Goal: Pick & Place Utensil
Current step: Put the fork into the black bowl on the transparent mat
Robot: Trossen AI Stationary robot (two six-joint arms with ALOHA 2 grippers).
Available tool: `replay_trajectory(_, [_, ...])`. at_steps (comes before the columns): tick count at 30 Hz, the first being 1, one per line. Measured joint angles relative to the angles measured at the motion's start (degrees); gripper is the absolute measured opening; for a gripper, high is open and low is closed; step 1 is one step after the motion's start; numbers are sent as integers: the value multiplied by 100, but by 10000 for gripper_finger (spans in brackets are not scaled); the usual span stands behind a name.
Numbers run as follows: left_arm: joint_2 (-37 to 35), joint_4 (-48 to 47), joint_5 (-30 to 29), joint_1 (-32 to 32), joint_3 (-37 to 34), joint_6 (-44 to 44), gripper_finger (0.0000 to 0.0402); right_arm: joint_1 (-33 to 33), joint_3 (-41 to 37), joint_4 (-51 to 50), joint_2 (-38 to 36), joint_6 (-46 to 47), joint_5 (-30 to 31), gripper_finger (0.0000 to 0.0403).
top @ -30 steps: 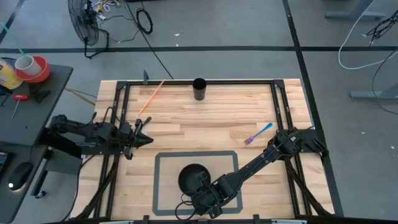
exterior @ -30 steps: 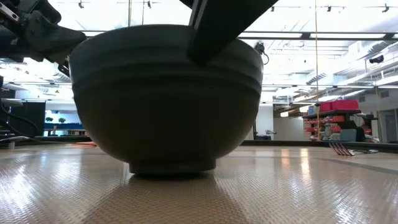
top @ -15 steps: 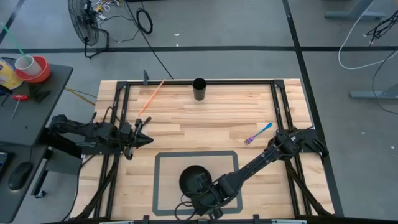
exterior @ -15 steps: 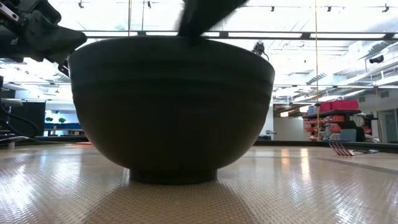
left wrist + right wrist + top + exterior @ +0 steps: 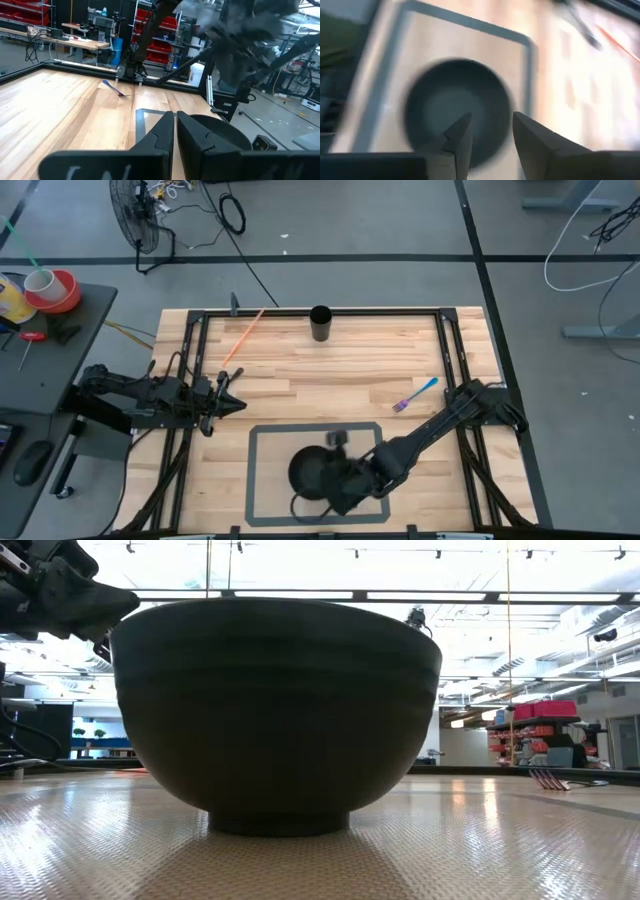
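1. 1 utensil, a small fork with a blue handle and purple head (image 5: 414,393), lies flat on the light wooden table (image 5: 340,370) toward its right side, well apart from both grippers; in the left wrist view it shows as a thin blue shape (image 5: 116,89) on the planks.
2. 1 dark round bowl (image 5: 312,470) sits inside the grey rectangular outline (image 5: 262,435) marked on the near-middle of the table, and it fills the low view (image 5: 275,715).
3. The right gripper (image 5: 338,442) hangs over the bowl's far-right rim, empty, its 2 fingers (image 5: 535,137) spread with a clear gap between them; its wrist view looks down into the bowl (image 5: 457,110).
4. The left gripper (image 5: 232,402) waits at the table's left edge, its 2 fingers (image 5: 161,134) pressed together and holding nothing.
5. 1 black cylindrical cup (image 5: 320,322) stands upright at the far-middle edge, and 1 thin orange stick (image 5: 244,332) lies slantwise near the far-left corner.
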Motion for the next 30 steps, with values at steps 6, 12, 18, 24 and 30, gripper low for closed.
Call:
replay_trajectory(6, [0, 1, -1, 2, -2, 0, 25, -185, -461, -1472, -734, 2862, 1069, 136])
replay_trajectory(12, [0, 2, -2, 0, -2, -1, 25, -311, -2137, -1952, -1761, 5532, 1529, 135])
replay_trajectory(18, [0, 2, -2, 0, -2, 0, 25, -617, -4121, -1925, -2618, 8489, 616, 138])
replay_trajectory(24, [0, 0, 0, 0, -2, -1, 25, -1128, -5635, -1757, -3031, 9446, -273, 172])
replay_trajectory(30, [2, 0, -1, 2, -2, 0, 25, -1445, -6513, -1046, -3121, 9570, -405, 215])
